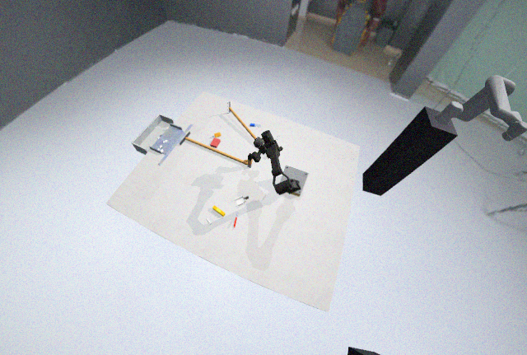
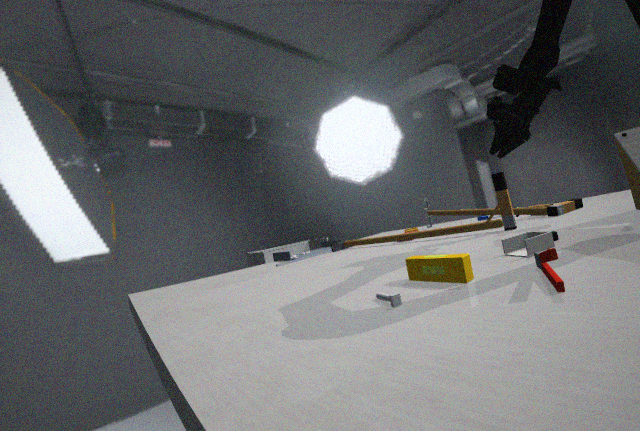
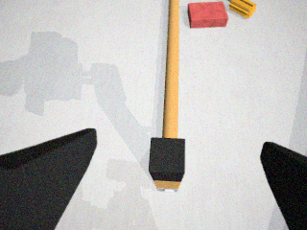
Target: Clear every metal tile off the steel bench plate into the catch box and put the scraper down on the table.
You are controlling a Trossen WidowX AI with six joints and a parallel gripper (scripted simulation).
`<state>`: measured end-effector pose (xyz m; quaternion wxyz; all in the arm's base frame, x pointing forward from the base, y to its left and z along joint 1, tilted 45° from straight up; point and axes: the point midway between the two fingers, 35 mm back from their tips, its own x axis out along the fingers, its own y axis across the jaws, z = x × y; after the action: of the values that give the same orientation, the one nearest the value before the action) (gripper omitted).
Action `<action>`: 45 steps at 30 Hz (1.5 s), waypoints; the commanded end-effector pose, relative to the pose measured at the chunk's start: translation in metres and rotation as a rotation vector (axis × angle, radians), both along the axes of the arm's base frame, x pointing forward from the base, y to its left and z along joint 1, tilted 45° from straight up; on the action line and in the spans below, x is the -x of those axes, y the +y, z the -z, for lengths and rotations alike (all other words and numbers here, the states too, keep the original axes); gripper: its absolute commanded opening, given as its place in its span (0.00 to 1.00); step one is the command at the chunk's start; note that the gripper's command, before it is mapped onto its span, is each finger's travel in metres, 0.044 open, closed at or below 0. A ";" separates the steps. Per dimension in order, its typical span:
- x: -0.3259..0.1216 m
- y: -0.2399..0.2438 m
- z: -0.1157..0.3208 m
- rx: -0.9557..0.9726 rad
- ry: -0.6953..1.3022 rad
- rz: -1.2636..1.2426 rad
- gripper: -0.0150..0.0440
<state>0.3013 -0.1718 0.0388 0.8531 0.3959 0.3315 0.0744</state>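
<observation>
The long scraper [image 1: 216,150] [image 2: 505,206] [image 3: 171,96] has a wooden shaft lying along the table, an upright black-topped grip at its near end, and a dark head at the near edge of the steel bench plate [image 1: 173,138]. My gripper [image 1: 249,157] [image 2: 496,154] [image 3: 177,143] is wide open and empty, above the grip and apart from it. Small bright metal tiles [image 1: 164,142] show around the middle and far side of the plate. The catch box [image 1: 138,147] [image 2: 289,249] is at the plate's far end. I cannot tell which tiles lie on the plate or in the box.
Another long wooden-handled tool [image 1: 242,121] lies behind the scraper. A red block [image 1: 215,142] [image 3: 207,14] and an orange piece [image 1: 217,134] [image 3: 243,7] lie beside the shaft. A yellow box [image 1: 218,210] [image 2: 439,268], a metal bracket [image 1: 240,201] and a red tool [image 1: 235,221] lie nearer the front.
</observation>
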 end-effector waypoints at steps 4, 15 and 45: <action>0.004 -0.035 -0.032 -0.005 -0.101 0.113 1.00; 0.022 -0.080 -0.078 0.004 -0.241 0.242 1.00; 0.075 -0.132 -0.160 0.091 -0.465 0.352 1.00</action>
<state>0.2268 -0.3044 0.1977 0.9233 0.3796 0.0578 -0.0039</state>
